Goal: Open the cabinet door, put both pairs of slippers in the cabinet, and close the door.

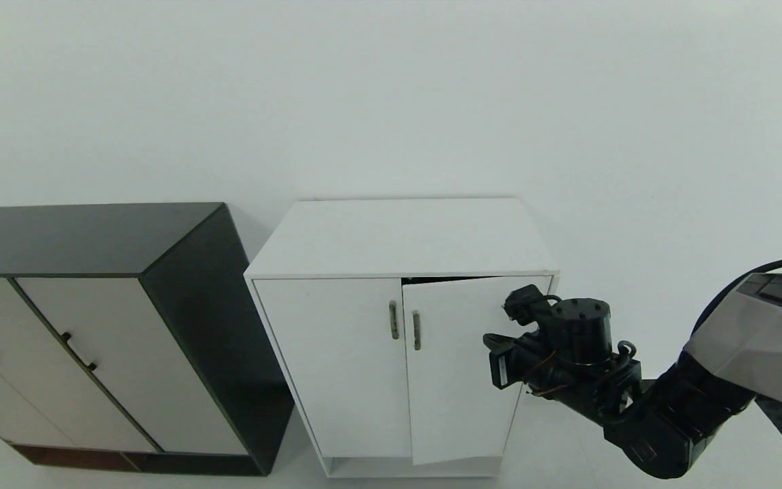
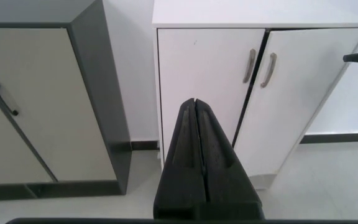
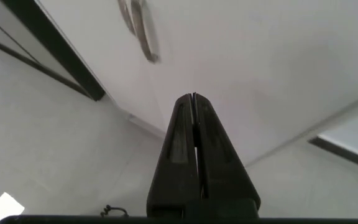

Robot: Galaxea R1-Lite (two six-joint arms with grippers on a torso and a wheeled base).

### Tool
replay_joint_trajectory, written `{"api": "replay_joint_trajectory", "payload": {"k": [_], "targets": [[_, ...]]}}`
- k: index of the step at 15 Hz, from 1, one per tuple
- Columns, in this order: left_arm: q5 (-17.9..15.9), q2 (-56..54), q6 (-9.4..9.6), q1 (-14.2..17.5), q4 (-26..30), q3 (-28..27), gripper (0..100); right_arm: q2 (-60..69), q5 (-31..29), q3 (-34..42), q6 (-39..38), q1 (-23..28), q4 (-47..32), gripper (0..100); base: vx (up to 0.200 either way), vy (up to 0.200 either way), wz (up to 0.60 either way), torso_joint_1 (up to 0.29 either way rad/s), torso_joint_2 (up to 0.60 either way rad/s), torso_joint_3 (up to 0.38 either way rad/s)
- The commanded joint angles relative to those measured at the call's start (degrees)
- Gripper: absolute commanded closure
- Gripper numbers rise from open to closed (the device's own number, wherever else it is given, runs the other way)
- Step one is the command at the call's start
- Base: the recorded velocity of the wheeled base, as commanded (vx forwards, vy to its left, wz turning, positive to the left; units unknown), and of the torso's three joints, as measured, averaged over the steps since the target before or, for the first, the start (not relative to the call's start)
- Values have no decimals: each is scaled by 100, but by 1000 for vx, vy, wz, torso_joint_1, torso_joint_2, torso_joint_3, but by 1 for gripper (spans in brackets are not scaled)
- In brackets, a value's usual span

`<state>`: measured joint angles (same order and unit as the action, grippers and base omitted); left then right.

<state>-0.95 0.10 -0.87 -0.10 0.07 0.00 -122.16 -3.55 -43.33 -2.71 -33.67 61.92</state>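
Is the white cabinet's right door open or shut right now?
Ajar. The right door angles slightly outward, a dark gap shows above its top edge, and the left door sits flush.

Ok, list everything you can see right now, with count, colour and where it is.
boxy white two-door cabinet: one, white, centre, against the wall; right door slightly ajar, left door shut.
slim grey metal handles: two, grey, upright, where the doors meet.
black cabinet with pale doors: one, black and off-white, left of the white one.
black bar handles: two, black, on the pale doors.
right gripper: one, black, shut, close before the ajar door.
left gripper: one, black, shut, back from both cabinets.
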Motion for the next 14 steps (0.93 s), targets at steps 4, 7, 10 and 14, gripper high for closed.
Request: {"api": "replay_joint_trajectory", "payload": {"k": [4, 7, 10, 14], "targets": [[-2, 8, -1, 1, 1, 0, 100, -475, -6, -203, 7, 36, 427, 100, 0, 0, 0, 0, 0, 0], [-2, 8, -1, 1, -7, 0, 100, -915, -14, -704, -2, 212, 611, 100, 0, 0, 0, 0, 0, 0], [-2, 8, -1, 1, -7, 0, 100, -1187, -23, -1073, -11, 396, 638, 100, 0, 0, 0, 0, 0, 0], [-2, 8, -1, 1, -7, 0, 100, -1512, -32, -1433, -28, 607, 699, 100, 0, 0, 0, 0, 0, 0]]}}
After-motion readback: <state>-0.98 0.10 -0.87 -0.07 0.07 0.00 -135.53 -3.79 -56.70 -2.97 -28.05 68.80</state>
